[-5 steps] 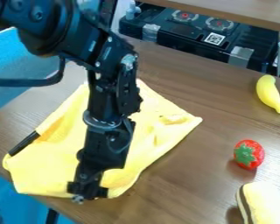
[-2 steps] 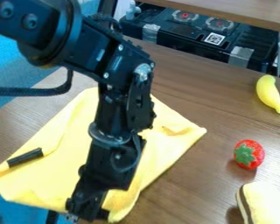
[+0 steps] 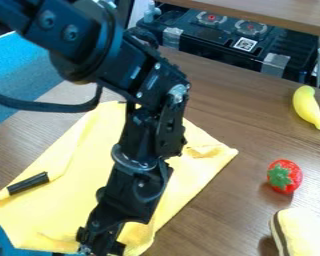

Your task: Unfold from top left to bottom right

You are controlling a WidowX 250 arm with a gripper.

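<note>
“Any sign of the yellow cloth (image 3: 66,207)?”
“Yes, spread across the bench (image 3: 223,215) beneath the end effector (image 3: 101,247), showing on either side.”
“Clenched or released?”
“Cannot tell; hanging by the cloth's near edge.”

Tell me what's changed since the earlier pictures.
The claw has moved down the view; the yellow cloth now spreads farther down and left, and the short black cylinder on it sits lower. The yellow toy banana and red toy strawberry stayed put.
</note>
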